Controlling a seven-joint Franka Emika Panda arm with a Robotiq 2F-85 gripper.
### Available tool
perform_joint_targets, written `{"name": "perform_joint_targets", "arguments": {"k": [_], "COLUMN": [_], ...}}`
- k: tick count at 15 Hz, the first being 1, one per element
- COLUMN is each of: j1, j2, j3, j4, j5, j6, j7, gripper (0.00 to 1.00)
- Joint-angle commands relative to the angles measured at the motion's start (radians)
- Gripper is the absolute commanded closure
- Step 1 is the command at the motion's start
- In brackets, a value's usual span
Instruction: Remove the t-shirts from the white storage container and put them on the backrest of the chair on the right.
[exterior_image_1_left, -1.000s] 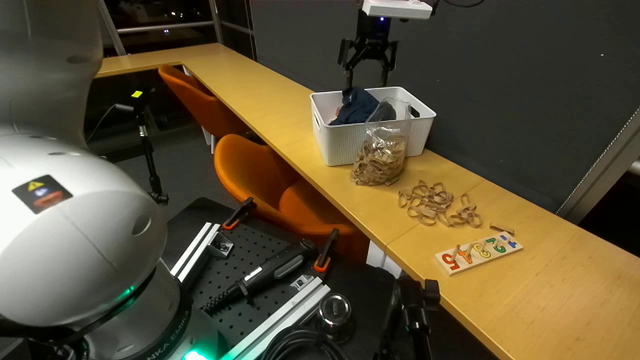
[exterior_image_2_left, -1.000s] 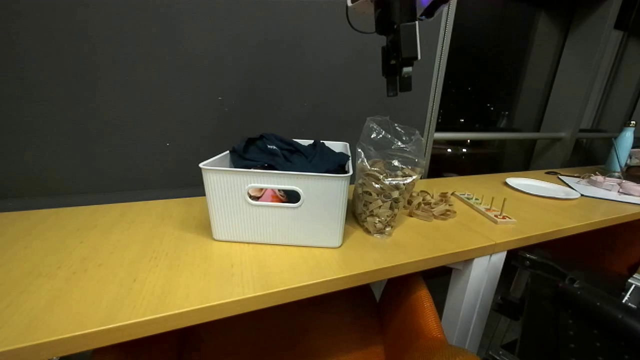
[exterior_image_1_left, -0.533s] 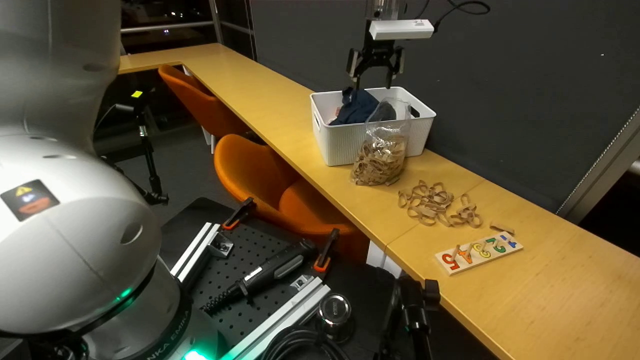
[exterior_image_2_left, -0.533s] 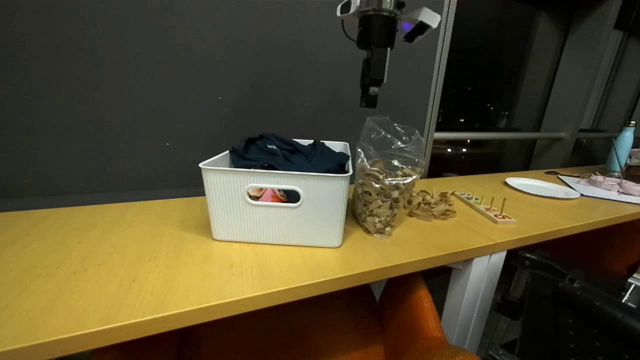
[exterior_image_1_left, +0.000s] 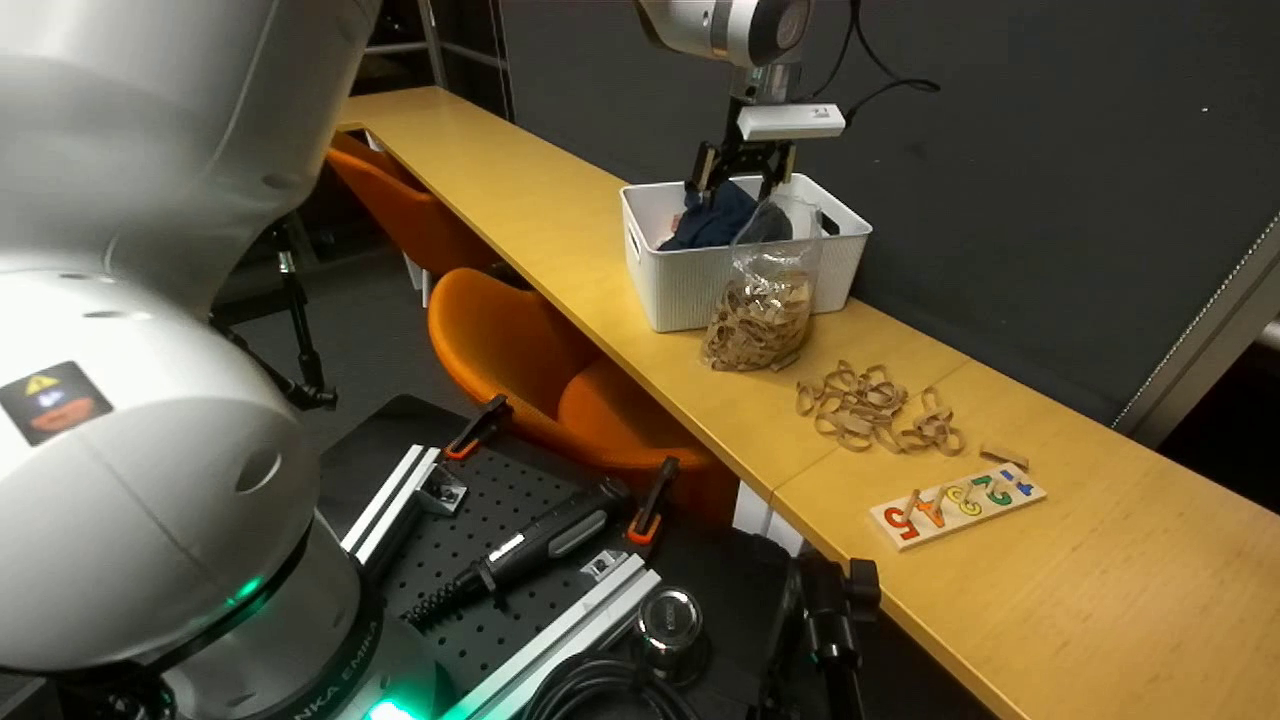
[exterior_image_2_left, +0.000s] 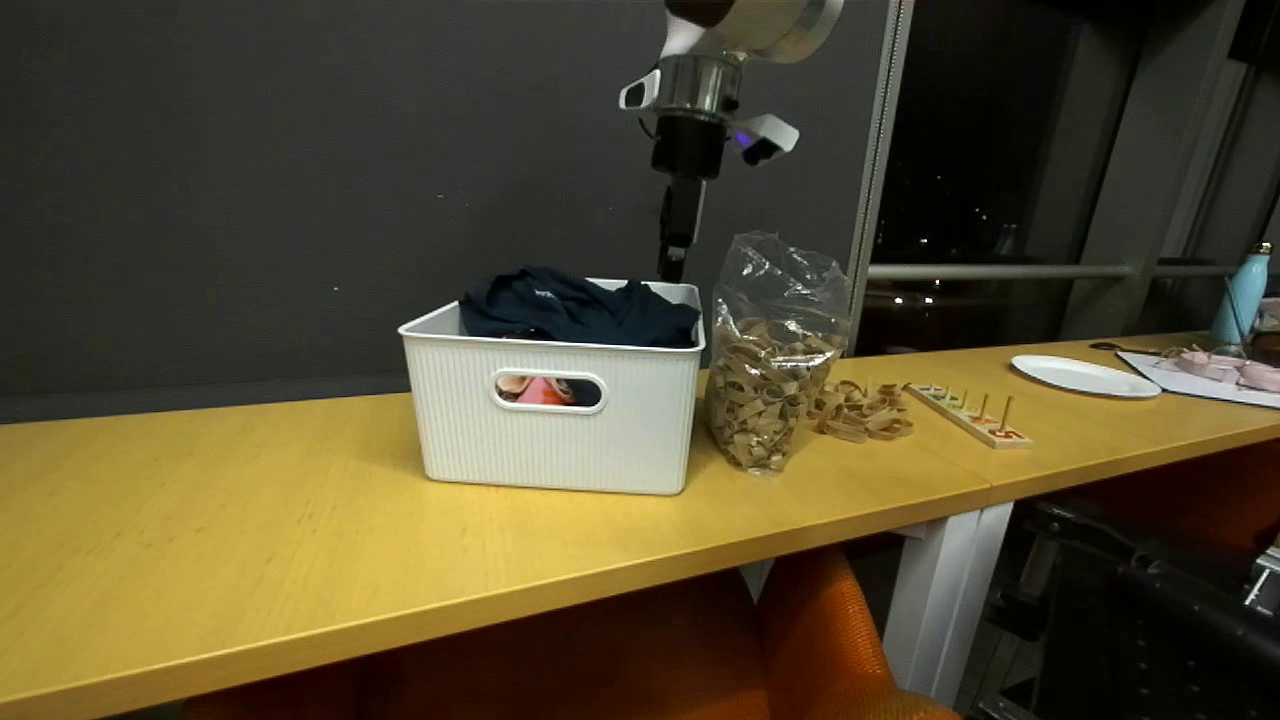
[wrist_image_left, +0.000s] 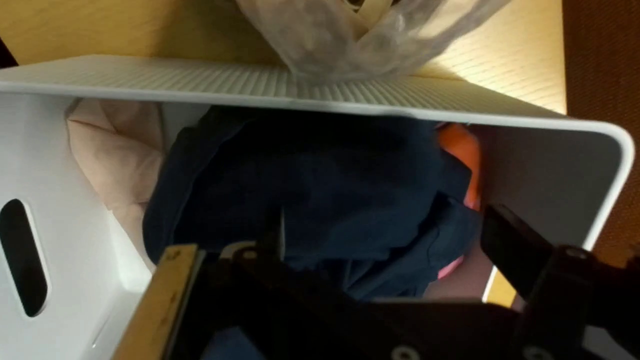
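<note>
The white storage container stands on the table, in both exterior views (exterior_image_1_left: 690, 290) (exterior_image_2_left: 550, 440) and the wrist view (wrist_image_left: 280, 82). A crumpled navy t-shirt lies on top inside it (exterior_image_1_left: 715, 220) (exterior_image_2_left: 580, 312) (wrist_image_left: 325, 175). Peach cloth (wrist_image_left: 120, 145) and orange-pink cloth (wrist_image_left: 462, 150) show beside it. My gripper (exterior_image_1_left: 738, 192) is open and empty, pointing down over the container; it also shows edge-on (exterior_image_2_left: 671, 262) and in the wrist view (wrist_image_left: 390, 225). Whether its fingertips touch the shirt is unclear. Two orange chairs, nearer (exterior_image_1_left: 500, 340) and farther (exterior_image_1_left: 400, 200), stand along the table.
A clear plastic bag of tan bands (exterior_image_1_left: 760, 320) stands against the container's side, its top rising beside the gripper. Loose bands (exterior_image_1_left: 865, 405) and a wooden number peg board (exterior_image_1_left: 960, 505) lie on the table (exterior_image_2_left: 250, 520). A dark wall runs behind.
My gripper has come down and moved towards the container, from high above the bag side to just over the rim and the navy shirt. It stays open. The shirt and container have not moved.
</note>
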Motion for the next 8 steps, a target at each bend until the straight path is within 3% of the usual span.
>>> {"name": "perform_joint_targets", "arguments": {"k": [1,6,7,8], "j1": [-0.004,0.018,0.022,0.026], "j2": [0.153,0.286,0.302,0.314], "j3": [0.02,0.024,0.023,0.022], "j4": [0.196,0.362,0.383,0.4], "j5": [-0.016,-0.031,-0.033,-0.036], "j6": [-0.016,-0.033,-0.028,-0.028], "j7": [0.01,0.019,0.022,0.025], "gripper": [0.0,0.0,0.25,0.26]}}
